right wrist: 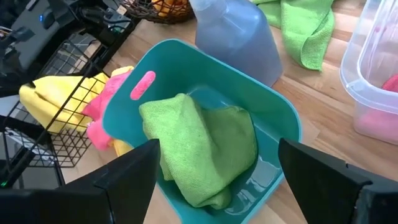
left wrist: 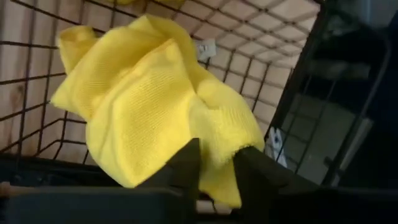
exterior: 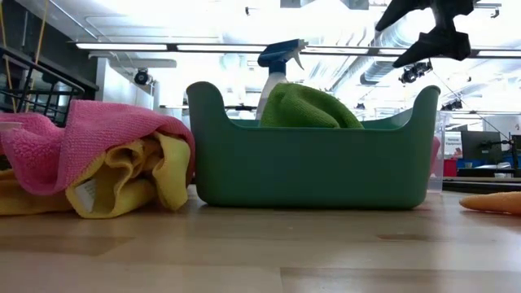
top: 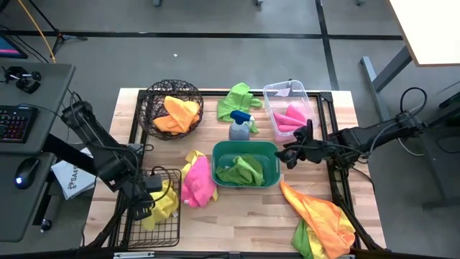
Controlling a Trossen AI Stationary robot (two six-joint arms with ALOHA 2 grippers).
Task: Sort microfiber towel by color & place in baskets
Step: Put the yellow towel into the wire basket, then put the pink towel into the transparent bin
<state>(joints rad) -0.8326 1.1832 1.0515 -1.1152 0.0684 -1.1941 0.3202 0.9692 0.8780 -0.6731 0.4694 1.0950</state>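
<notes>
My left gripper [top: 147,205] hangs over the rectangular black wire basket [top: 154,232] at the near left, opening around a yellow towel [left wrist: 143,106] that lies in it. My right gripper [right wrist: 217,174] stands open above the right rim of the teal tub [top: 244,146], touching nothing. A lime green towel [right wrist: 199,149] lies in the tub. An orange towel [top: 180,115] sits in the round wire basket [top: 172,90]. Pink towels [top: 289,119] are in the clear bin [top: 287,89]. My left gripper has a folded edge of the yellow towel [left wrist: 219,155] between its two fingers [left wrist: 186,171], which come steeply from above. The bulk of the towel rests crumpled on the basket's wire floor [left wrist: 37,81], slack below the fingers.
A pink towel over a yellow one [top: 195,180] lies between the wire basket and the tub. Orange and green towels [top: 323,216] lie at the near right, and a green one [top: 239,99] at the far middle. A spray bottle [top: 239,126] stands behind the tub.
</notes>
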